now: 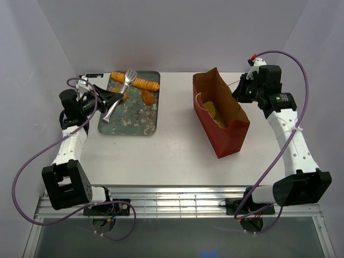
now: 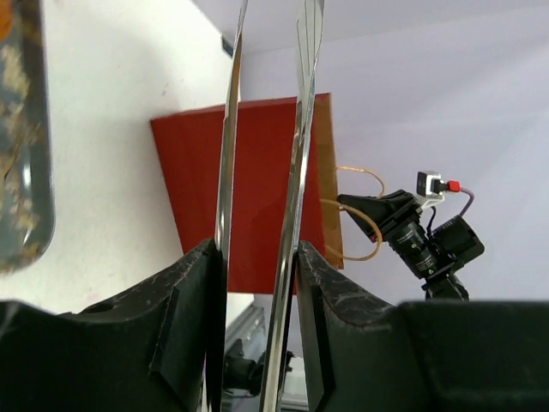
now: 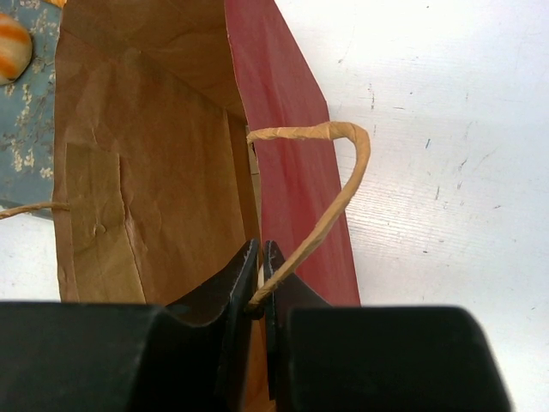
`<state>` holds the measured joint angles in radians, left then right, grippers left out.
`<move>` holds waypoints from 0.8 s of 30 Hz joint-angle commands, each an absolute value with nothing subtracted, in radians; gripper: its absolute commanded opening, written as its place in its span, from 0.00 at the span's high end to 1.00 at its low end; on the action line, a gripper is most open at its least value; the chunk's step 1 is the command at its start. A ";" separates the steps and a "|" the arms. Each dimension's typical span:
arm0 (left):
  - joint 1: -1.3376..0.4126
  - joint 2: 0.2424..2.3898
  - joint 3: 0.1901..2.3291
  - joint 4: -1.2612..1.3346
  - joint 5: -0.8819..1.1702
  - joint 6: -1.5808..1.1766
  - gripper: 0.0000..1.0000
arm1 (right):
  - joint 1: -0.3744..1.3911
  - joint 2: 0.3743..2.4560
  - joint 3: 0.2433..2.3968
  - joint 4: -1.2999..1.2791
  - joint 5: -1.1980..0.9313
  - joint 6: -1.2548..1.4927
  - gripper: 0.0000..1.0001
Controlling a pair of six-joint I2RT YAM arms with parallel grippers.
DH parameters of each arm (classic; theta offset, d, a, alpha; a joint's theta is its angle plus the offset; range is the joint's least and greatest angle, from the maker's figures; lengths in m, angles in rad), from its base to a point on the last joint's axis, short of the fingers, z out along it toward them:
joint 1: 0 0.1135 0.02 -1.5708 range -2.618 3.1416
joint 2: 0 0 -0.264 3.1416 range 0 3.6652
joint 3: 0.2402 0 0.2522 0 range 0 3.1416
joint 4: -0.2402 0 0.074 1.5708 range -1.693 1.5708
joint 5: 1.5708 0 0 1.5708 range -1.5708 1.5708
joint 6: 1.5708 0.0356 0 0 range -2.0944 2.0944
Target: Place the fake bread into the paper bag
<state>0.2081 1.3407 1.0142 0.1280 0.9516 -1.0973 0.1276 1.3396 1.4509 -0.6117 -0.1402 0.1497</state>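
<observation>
Bread (image 1: 210,109) partly bagged: some sits inside the paper bag (image 1: 228,131); several pieces (image 1: 146,84) lie on the tray (image 1: 129,127). Left pincer (image 2: 256,257) clamps tongs (image 2: 226,154); right pincer (image 3: 260,257) pinches the bag's handle (image 3: 345,176).

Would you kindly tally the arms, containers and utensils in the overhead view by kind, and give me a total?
Robot arms: 2 (left arm, right arm)
Paper bag: 1
Tray: 1
Tongs: 1
Total: 5
</observation>
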 commanded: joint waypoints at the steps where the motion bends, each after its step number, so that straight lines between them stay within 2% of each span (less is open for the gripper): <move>1: 0.270 1.308 0.887 0.287 1.048 -1.202 0.50 | 0.130 1.327 1.479 -0.588 -0.146 0.141 0.87; 6: 0.351 1.339 0.672 0.528 1.042 -1.387 0.48 | 0.129 1.330 1.488 -0.589 -0.152 0.143 0.87; 12: 0.393 1.404 0.575 0.698 1.012 -1.526 0.45 | 0.130 1.325 1.488 -0.588 -0.156 0.143 0.87; 17: 0.411 1.471 0.546 0.736 0.989 -1.552 0.40 | 0.129 1.324 1.483 -0.584 -0.156 0.143 0.87; 24: 0.445 1.548 0.497 0.796 0.983 -1.589 0.39 | 0.130 1.322 1.486 -0.584 -0.156 0.140 0.87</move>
<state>0.4255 1.5372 0.5186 0.7238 0.9867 -1.5642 0.1276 1.3396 1.4509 -0.6117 -0.1448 0.1497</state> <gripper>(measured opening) 0.613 0.126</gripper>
